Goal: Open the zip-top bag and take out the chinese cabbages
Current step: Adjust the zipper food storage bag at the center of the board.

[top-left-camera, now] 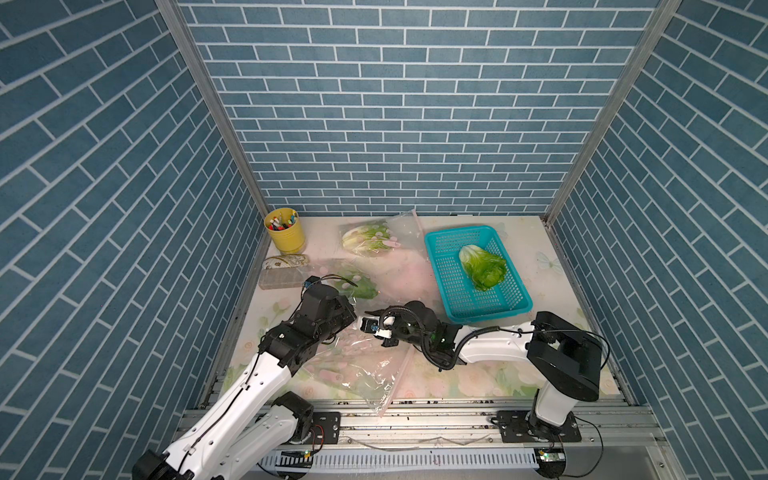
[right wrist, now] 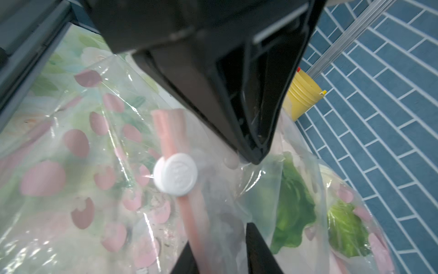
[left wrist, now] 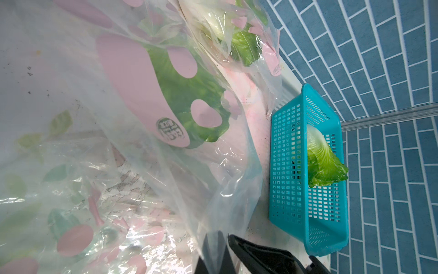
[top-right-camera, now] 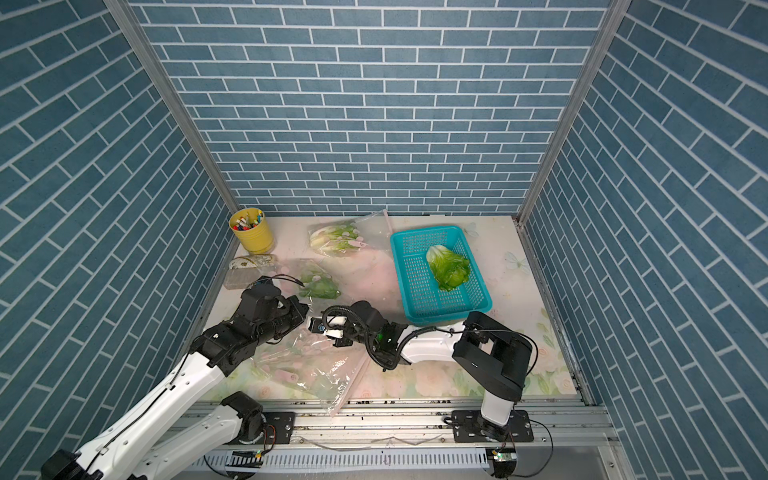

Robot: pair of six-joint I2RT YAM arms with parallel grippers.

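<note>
Two cabbages (top-left-camera: 365, 240) lay bagged left of basket (top-left-camera: 457, 231) in both top views, 1 inside it. L wrist: my L gripper (left wrist: 218, 239) was clamped shut on bag (left wrist: 213, 213) film. R wrist: R gripper (right wrist: 219, 234) sat half-closed astride zip strip (right wrist: 166, 128), grip unclear; I judged: nip near slider (right wrist: 175, 174), pull steadily.

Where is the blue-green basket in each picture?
Top view: basket on the table, on the right arm's side, toward the back.
Top view: basket in the same spot.
Left wrist: basket past the clear bag, against the brick wall.
Right wrist: not in it.
Shared landmark: the loose cabbage lying inside the basket.
</note>
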